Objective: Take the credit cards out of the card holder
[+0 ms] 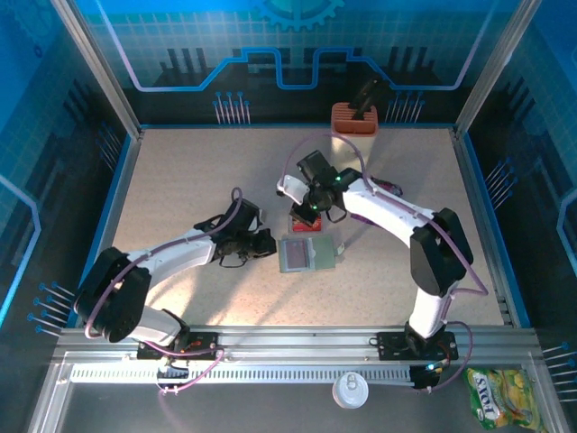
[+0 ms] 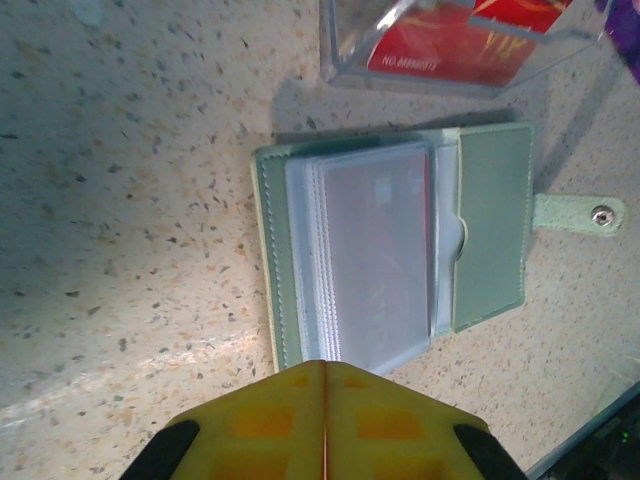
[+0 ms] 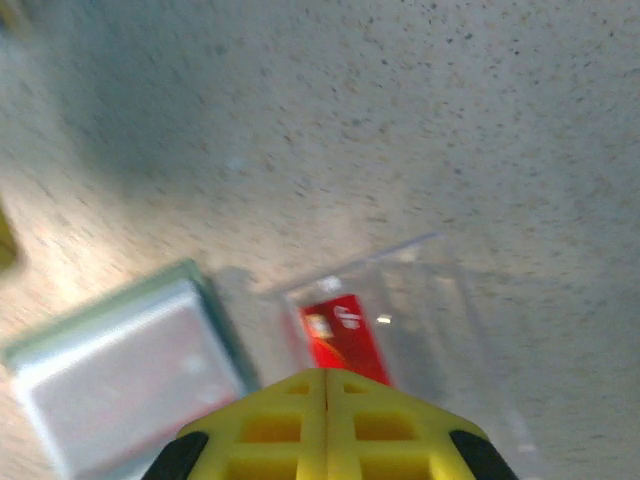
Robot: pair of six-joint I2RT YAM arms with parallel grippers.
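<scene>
The card holder lies open mid-table, green with clear plastic sleeves and a snap strap. A red edge of a card shows through the sleeves. A red credit card lies in a clear box just behind the holder. My left gripper is shut, its tips at the holder's left edge. My right gripper is shut above the clear box, with the red card face-up below its tips and nothing seen between the fingers.
An orange block with a dark object on it stands at the back wall. Off the table, at the front, lie a yellow-green snack packet and a white lid. Blue enclosure walls ring the speckled table.
</scene>
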